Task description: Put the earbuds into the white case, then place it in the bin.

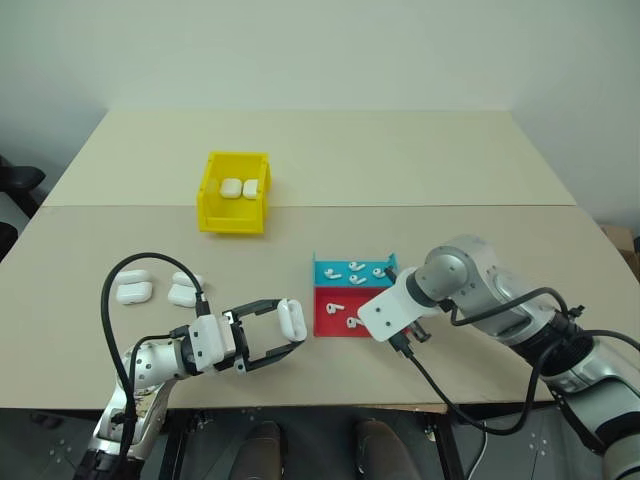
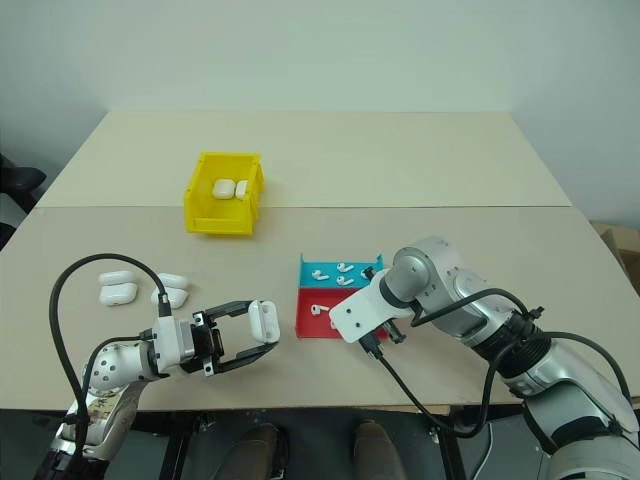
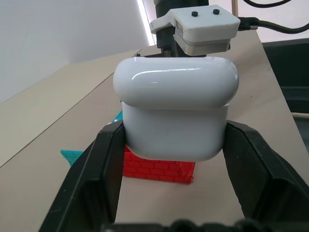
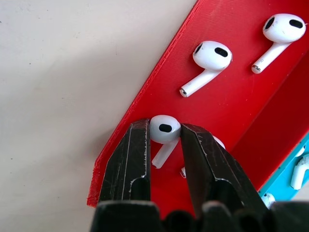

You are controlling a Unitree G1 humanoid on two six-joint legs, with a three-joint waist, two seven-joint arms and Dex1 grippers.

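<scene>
Left claw [image 1: 285, 335] clamps a white case [image 1: 290, 318]; right claw [image 4: 164, 140] pinches an earbud [image 4: 164, 129] on the red tray [image 4: 227, 96].

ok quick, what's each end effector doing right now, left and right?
Left end effector: closed on a white case.
Right end effector: closing around an earbud on the red tray.

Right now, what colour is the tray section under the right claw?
Red, beside a teal section; the tray shows best in the right wrist view, under the right claw.
</scene>
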